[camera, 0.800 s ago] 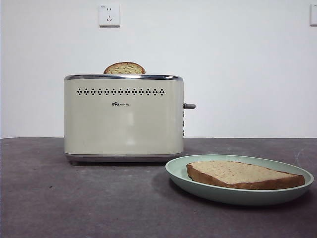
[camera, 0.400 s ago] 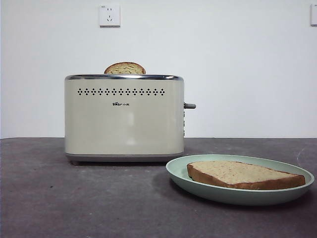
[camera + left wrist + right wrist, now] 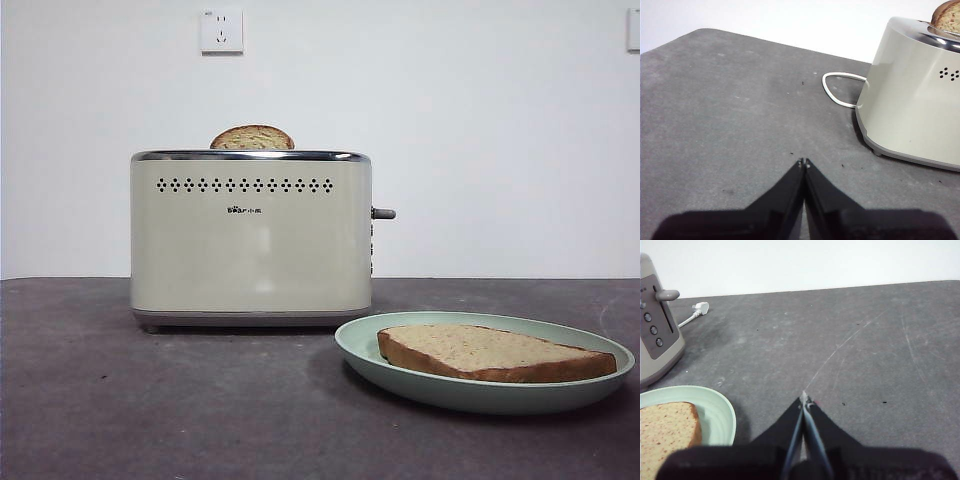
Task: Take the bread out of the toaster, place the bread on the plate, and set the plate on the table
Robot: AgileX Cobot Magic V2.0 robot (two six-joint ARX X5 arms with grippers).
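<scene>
The bread (image 3: 495, 352), a large flat wholegrain slice, lies on the mint-green plate (image 3: 365, 358), which rests on the dark grey table (image 3: 150, 400) in front of the toaster's lever end. Both also show in the right wrist view, bread (image 3: 665, 432) and plate (image 3: 717, 412). The cream toaster (image 3: 250, 235) stands behind, also in the left wrist view (image 3: 912, 105). My left gripper (image 3: 804, 162) is shut and empty over bare table, away from the toaster. My right gripper (image 3: 804, 401) is shut and empty beside the plate. Neither shows in the front view.
A smaller domed darker slice (image 3: 251, 138) sticks up from the toaster's slot. The toaster's white cord (image 3: 835, 90) loops on the table behind it, with its plug (image 3: 700, 307) lying near the lever side (image 3: 667, 295). A wall socket (image 3: 221, 31) is on the white wall.
</scene>
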